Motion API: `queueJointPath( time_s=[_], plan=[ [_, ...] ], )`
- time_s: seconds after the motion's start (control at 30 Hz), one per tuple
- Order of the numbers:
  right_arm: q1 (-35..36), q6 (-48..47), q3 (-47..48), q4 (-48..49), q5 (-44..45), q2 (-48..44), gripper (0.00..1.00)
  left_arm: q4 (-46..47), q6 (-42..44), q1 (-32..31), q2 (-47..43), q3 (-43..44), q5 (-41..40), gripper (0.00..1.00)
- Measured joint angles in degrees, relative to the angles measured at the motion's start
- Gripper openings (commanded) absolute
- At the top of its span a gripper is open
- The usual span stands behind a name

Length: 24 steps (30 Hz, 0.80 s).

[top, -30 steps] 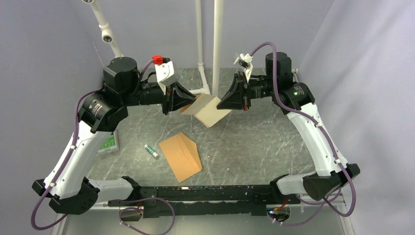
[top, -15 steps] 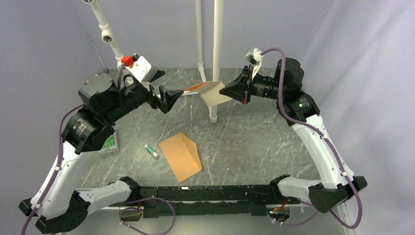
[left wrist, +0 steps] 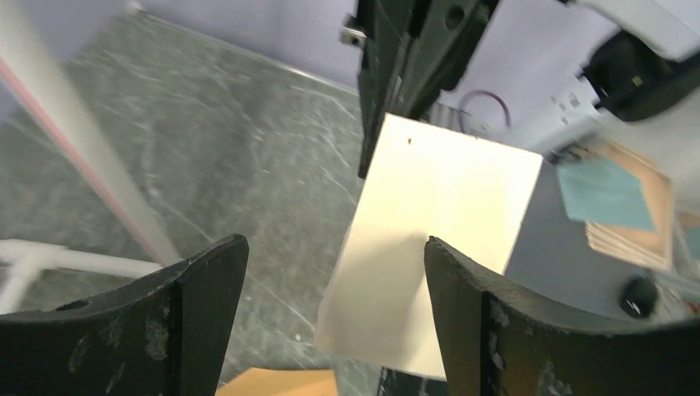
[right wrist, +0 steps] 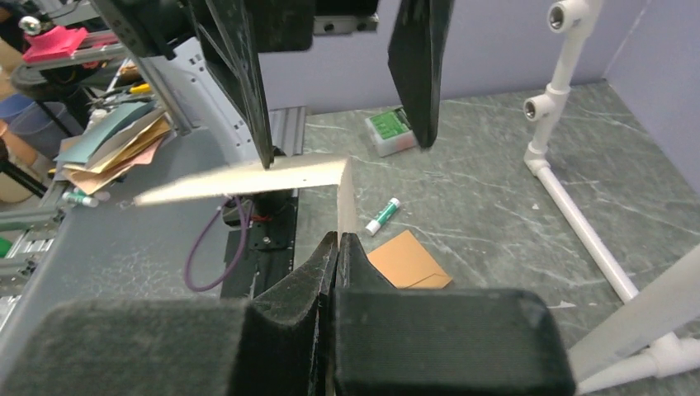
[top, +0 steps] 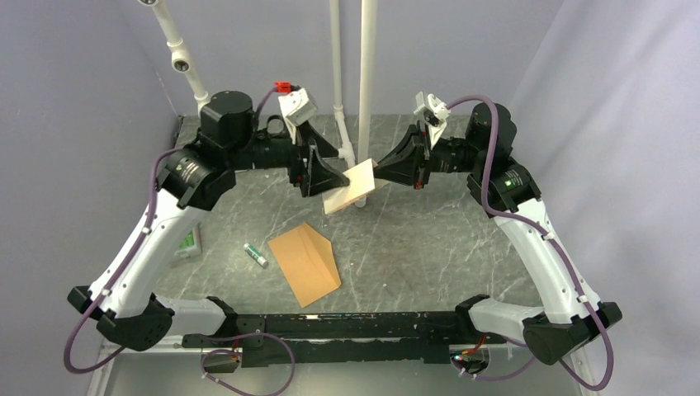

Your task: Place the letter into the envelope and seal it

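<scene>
The letter (top: 351, 188), a pale sheet, hangs tilted in the air above the table's middle. My right gripper (top: 376, 175) is shut on its right edge; in the right wrist view the jaws (right wrist: 338, 241) pinch the sheet (right wrist: 248, 180), which bends away to the left. My left gripper (top: 328, 181) stands open at the sheet's left end. In the left wrist view the letter (left wrist: 437, 239) reaches between the spread fingers (left wrist: 206, 305), close to the right one. The orange-brown envelope (top: 305, 264) lies flat on the table below, also showing in the right wrist view (right wrist: 409, 260).
A glue stick (top: 256, 254) lies just left of the envelope. A green box (top: 188, 242) sits at the table's left edge under the left arm. White pipe posts (top: 366, 82) rise behind the letter, with a pipe foot (right wrist: 578, 223) on the table.
My left gripper let go of the letter, opened wide, swung away to the left, then came back to the sheet's left end. The right gripper kept its hold and shifted slightly.
</scene>
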Motion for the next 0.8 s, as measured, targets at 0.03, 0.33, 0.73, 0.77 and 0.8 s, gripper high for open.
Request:
queueJointPath(
  time_s=[0.03,0.33,0.73,0.77,0.8],
  plan=[
    [0.0,0.0,0.0,0.1,-0.7,0.0,0.0,-1.0,0.1,0.0,0.8,0.0,2.6,0.81],
    [0.0,0.7,2.8,0.0,-4.4,2.2,0.0,-3.6,1.0,0.0,2.2,-0.3,13.8,0.57],
    [0.0,2.0,3.2,0.2,-11.5,2.7,0.0,-3.7,1.2,0.0,3.1,-0.4,18.7,0.26],
    [0.0,2.5,3.2,0.6,-12.1,2.7,0.0,-3.8,1.2,0.0,3.2,-0.4,19.1,0.23],
    [0.0,2.9,3.2,1.1,-12.3,2.7,0.0,-4.0,1.3,0.0,3.3,-0.4,19.6,0.21]
  ],
)
